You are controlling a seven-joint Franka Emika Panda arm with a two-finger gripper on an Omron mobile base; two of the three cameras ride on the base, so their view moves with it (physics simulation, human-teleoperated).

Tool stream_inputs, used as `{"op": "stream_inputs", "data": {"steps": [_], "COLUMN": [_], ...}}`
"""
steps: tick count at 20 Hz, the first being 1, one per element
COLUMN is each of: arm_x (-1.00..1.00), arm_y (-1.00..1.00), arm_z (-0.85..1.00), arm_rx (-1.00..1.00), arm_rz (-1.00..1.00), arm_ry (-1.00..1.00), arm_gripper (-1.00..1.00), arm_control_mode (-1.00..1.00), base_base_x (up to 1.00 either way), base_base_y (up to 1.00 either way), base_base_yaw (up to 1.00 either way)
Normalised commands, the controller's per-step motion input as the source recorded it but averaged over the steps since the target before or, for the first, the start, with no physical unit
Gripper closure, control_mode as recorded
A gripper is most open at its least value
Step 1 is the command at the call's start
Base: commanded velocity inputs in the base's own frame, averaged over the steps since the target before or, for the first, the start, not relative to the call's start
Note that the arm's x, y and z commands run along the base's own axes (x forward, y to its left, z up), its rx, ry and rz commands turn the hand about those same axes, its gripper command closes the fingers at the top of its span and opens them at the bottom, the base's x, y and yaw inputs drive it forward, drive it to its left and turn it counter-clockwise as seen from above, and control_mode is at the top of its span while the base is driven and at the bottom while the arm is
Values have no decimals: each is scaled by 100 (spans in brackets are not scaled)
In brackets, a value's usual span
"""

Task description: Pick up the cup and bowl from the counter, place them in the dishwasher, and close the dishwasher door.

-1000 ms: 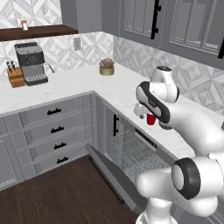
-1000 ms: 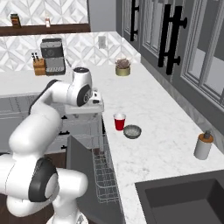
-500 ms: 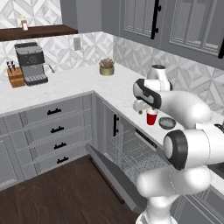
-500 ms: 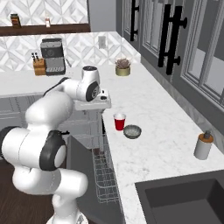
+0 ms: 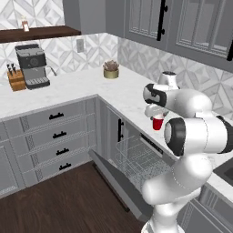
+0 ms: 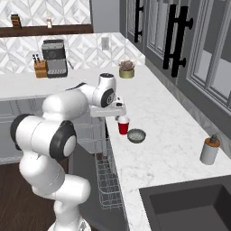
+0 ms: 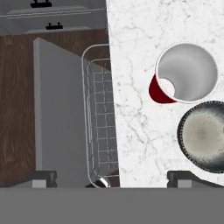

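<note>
- The fingers are seen spread wide and empty in the hand view: one tip over the open door side, the other over the desk, nothing between them.
- The hand is held above the desk edge, looking straight down; the fingers are not yet centred on either target.
- The cup stands upright on the desk, white inside visible, near the edge and off to one side of the fingers' midline.
- The bowl sits just beside the cup; whether the rims touch cannot be told.
- In the right base view, cup and bowl are seen side by side just below the hand.
- The dishwasher rack is pulled out below the desk edge; the dishwasher door lies folded down and open.
- Step in hand is judged as the approach to the cup; nothing has been loaded yet.
- To do it well: the hand should be shifted over the desk until the cup rim sits between the tips, then lowered straight.
- The far tip should be kept off the bowl, since the gap there is tight.
- The cup should be gripped below the rim, as its taper may let it slip.
</note>
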Motion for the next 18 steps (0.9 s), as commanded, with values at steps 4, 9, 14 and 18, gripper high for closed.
{"op": "stream_inputs", "data": {"steps": [4,9,14,18], "arm_x": [40,54,50,40], "arm_y": [-19,-15,0,-1], "arm_z": [-23,-26,-24,-21], "arm_rx": [0,0,0,0], "arm_rz": [0,0,1,2], "arm_ry": [3,4,3,4], "arm_gripper": [-100,-100,-100,-100], "arm_control_mode": [-100,-100,-100,-100], "base_base_x": [0,0,0,0], "base_base_y": [0,0,0,0], "base_base_yaw": [0,0,0,0]}}
